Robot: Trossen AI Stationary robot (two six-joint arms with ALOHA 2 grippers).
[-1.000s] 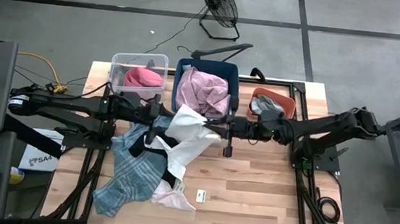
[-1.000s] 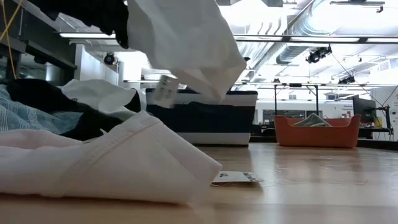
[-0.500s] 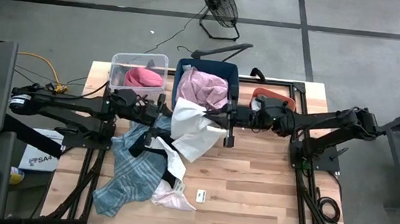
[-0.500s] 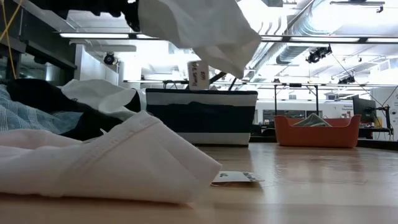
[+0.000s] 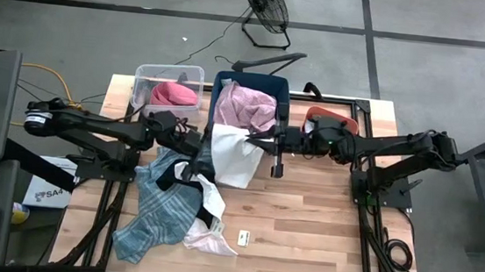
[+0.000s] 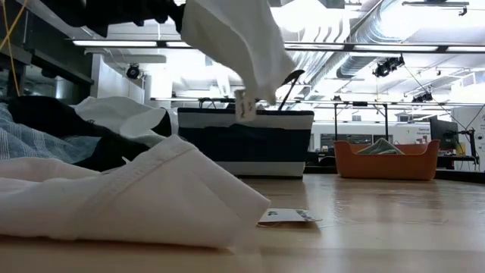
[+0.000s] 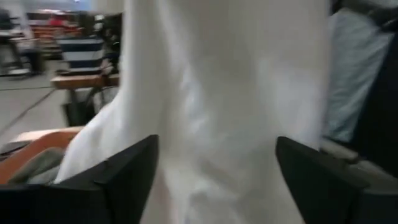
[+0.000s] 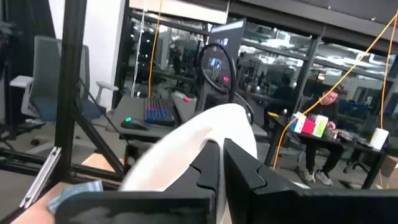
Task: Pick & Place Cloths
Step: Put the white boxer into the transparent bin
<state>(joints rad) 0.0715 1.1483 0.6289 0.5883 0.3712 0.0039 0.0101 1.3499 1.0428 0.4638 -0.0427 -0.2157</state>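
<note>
My right gripper (image 5: 261, 142) is shut on a white cloth (image 5: 234, 155) held up in front of the navy bin (image 5: 287, 113). In the low view the white cloth (image 6: 235, 42) hangs high with a label (image 6: 244, 105) at its lower edge. My left gripper (image 5: 200, 148) is open at the cloth's left side, and the cloth (image 7: 230, 93) fills the space between its fingers. The teal-blue plaid cloth (image 5: 161, 210) and a white cloth with black trim (image 5: 206, 196) lie piled on the table. The mauve-pink cloth (image 5: 247, 108) lies in the navy bin. My right gripper pinches the white cloth's upper right edge (image 8: 205, 134) between its two fingers (image 8: 245, 171), coming level from the table's right side. The cloth hangs below, lifted clear of the table. My left gripper: its fingers (image 7: 127, 171) stand on either side of the cloth; whether they touch it I cannot tell.
A clear bin (image 5: 144, 101) with a red-pink cloth stands at the far left. An orange bin (image 5: 347, 126) with grey-green cloths is at the far right. A small white paper tag (image 5: 243, 236) lies near the front edge. Bare wood spreads across the right half (image 5: 323, 222).
My right gripper has moved toward the far edge, drawing the white cloth up and toward the navy bin. The cloth's lower part has lifted off the pile and gathered into a shorter hanging shape. My left arm has bent, its gripper shifting slightly toward the near edge.
</note>
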